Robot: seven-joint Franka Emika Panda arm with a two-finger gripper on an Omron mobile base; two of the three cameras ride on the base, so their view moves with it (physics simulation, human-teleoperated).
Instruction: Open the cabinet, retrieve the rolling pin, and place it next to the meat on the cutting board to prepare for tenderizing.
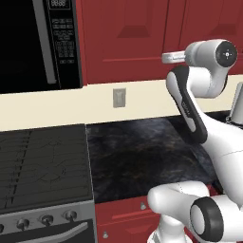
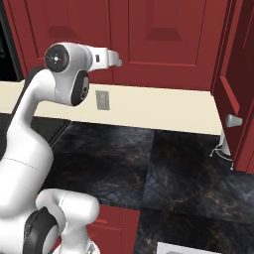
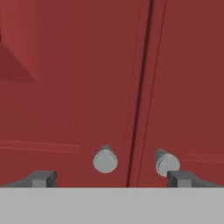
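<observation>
Gripper jaws apart, facing the cabinet doors – left knob at 6 o'clock, right knob at 5 – centre on one knob before closing, then pull straight.

Raised high, forearm reaching forward, hand level; gripper jaws spread wide, holding nothing, fingertips just short of the cabinet.
</observation>
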